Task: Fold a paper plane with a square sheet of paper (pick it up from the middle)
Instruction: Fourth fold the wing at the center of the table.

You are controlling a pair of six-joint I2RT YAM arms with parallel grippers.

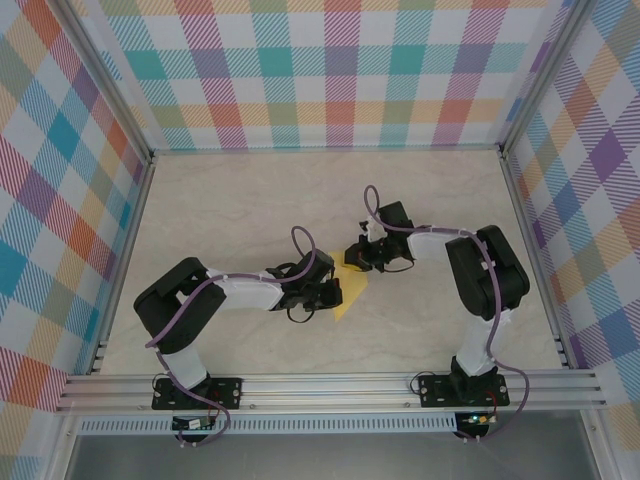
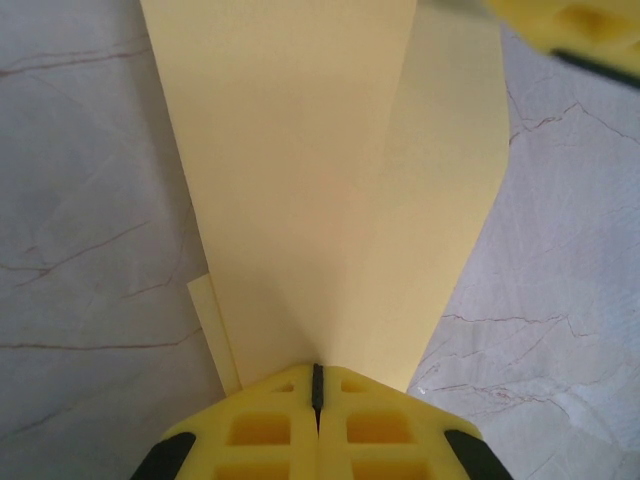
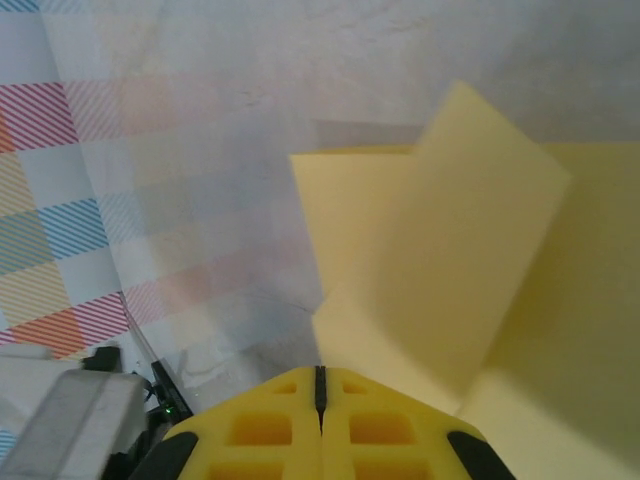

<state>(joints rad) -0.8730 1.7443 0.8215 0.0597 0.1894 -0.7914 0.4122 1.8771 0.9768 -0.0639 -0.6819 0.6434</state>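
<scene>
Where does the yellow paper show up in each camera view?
Top view: yellow paper near the middle, slightly low.
Left wrist: yellow paper at centre, fanning upward from the bottom edge.
Right wrist: yellow paper in the right half, one flap raised.
Shared landmark: the pale marbled table.

A table (image 1: 200, 210) is walled on its left, far and right sides. Two arms stand side by side at its near edge and bend inward, meeting near the middle. The square sheet of paper (image 1: 354, 293) sits between their tips. The left gripper (image 1: 330, 292) is at the sheet's left end and the right gripper (image 1: 357, 266) at its far edge, just behind. The sheet touches both grippers.
</scene>
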